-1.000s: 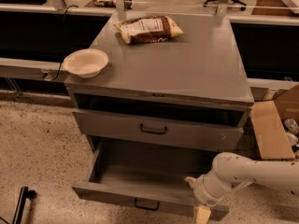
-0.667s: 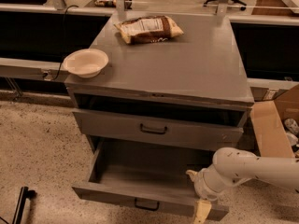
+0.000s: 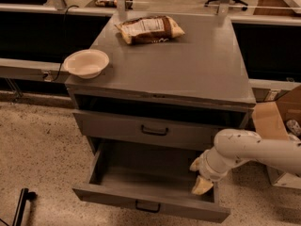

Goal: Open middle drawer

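Observation:
The grey cabinet (image 3: 188, 65) has three levels. The middle drawer (image 3: 108, 126) is a grey front with a small black bar handle (image 3: 154, 131), and it looks pushed in. Above it is a dark slot. The bottom drawer (image 3: 141, 201) below it is pulled out, with an empty inside. My gripper (image 3: 199, 175) is on a white arm (image 3: 254, 149) coming from the right. It hangs over the right end of the open bottom drawer, just below the middle drawer's front and right of its handle. Its two yellowish fingers (image 3: 202, 186) stand apart and hold nothing.
A white bowl (image 3: 86, 62) sits on the cabinet top's left edge and a chip bag (image 3: 149, 29) lies at the back. A cardboard box (image 3: 277, 121) stands on the floor to the right. A black object (image 3: 21, 206) is at the lower left. Dark counters run behind.
My gripper has moved up and back from the front right corner of the open bottom drawer toward the middle drawer's front. The drawers have not moved.

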You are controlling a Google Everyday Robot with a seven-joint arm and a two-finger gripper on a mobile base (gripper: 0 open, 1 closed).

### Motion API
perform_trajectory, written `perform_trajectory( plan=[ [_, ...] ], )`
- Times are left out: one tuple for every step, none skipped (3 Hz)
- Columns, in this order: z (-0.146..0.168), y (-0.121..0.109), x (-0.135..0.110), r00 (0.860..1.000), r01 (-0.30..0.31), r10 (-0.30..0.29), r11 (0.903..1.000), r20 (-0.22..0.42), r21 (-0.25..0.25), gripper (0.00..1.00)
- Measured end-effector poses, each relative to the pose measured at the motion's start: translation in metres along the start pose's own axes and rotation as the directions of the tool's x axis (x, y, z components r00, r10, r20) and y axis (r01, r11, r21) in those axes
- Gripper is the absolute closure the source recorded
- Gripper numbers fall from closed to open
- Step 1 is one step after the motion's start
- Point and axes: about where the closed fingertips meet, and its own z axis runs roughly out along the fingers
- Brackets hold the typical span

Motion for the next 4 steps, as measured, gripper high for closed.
perform_trajectory(
  plan=[
    [0.009,-0.015,0.029,0.996,-0.043,0.046,0.9981,-0.073,0.044,0.63],
    [0.031,-0.028,0.060,0.991,-0.096,0.104,0.9908,-0.081,0.095,0.86],
    [0.063,-0.032,0.077,0.990,-0.124,0.128,0.9891,-0.054,0.080,1.00],
    [0.094,-0.027,0.077,0.992,-0.125,0.126,0.9918,-0.023,0.027,1.00]
  ],
)
